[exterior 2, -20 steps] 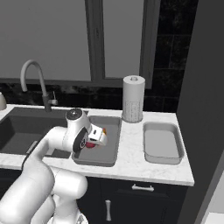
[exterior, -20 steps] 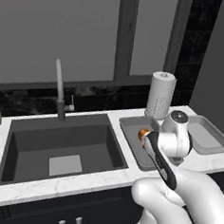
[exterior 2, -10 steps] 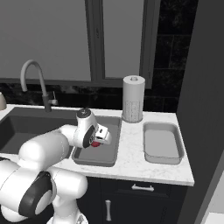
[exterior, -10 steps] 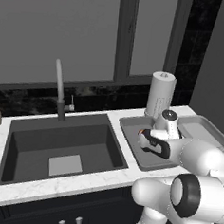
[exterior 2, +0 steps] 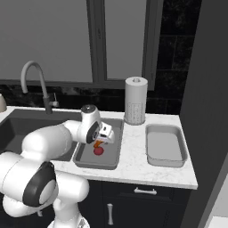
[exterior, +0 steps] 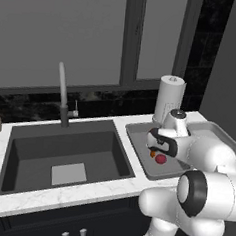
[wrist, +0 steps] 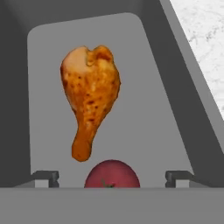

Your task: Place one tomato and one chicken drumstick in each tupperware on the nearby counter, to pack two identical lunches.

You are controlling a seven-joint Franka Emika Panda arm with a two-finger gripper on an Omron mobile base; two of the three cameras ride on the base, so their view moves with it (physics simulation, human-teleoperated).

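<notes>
A: Start big. Where does everything sit relative to the sink (exterior: 67,156)?

B: The white marbled worktop (exterior 2: 136,164) carries it all. Just beside the sink, on its paper-towel side, lies the near tupperware (exterior 2: 113,156). The far tupperware (exterior 2: 165,144) is further along, well apart from the sink, past a strip of bare stone. The paper-towel roll (exterior 2: 135,100) stands upright behind the gap between the two trays, and the faucet (exterior: 63,95) rises behind the sink.

A: And the arm?

B: It has swung round since a second ago; its big white joints now bulk low in both base views, and the gripper (wrist: 112,177) hangs over the near tupperware, pointing down into it.

A: What is the gripper doing?

B: Its fingers (wrist: 46,176) stand wide apart with nothing between them. A second ago the chicken drumstick (wrist: 89,98) already lay in that tray, partly hidden by the gripper; it still lies flat on the tray floor, thick end away from the gripper.

A: Anything else in that tray?

B: A tomato (wrist: 112,174), just beside the drumstick's thin end; whether they touch I cannot tell. From the right base view the tomato (exterior 2: 98,151) sits mid-tray with the drumstick (exterior 2: 96,144) on the faucet side of it.

A: The far tupperware?

B: Bare grey floor.
</notes>
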